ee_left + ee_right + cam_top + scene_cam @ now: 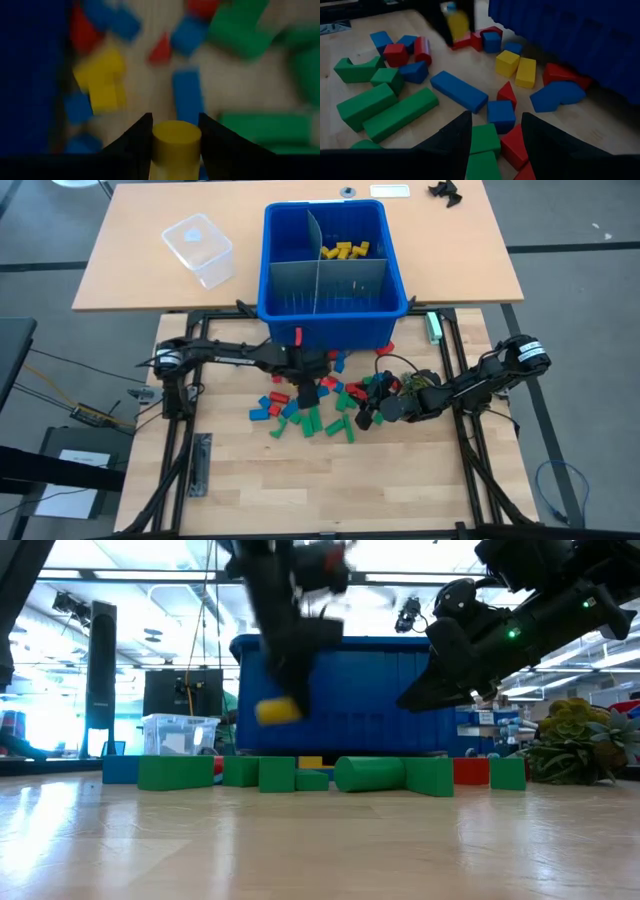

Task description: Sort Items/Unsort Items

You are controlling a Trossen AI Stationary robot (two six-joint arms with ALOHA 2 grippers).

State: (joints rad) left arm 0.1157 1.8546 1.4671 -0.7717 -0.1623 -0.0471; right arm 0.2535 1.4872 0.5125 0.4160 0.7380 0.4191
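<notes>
- While a few yellow blocks (345,250) already lay in the blue bin (335,315), most blocks (310,420) remained scattered on the tabletop (300,480).
- Left tool (175,137) was clamped on a yellow cylinder (176,142), lifted beside the bin.
- Right tool (495,142) hovered over the pile, fingers apart, empty.

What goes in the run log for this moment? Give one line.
left gripper: shut on yellow cylinder, lifted above blocks | right gripper: open, over green block | blue bin: holds yellow blocks
</notes>
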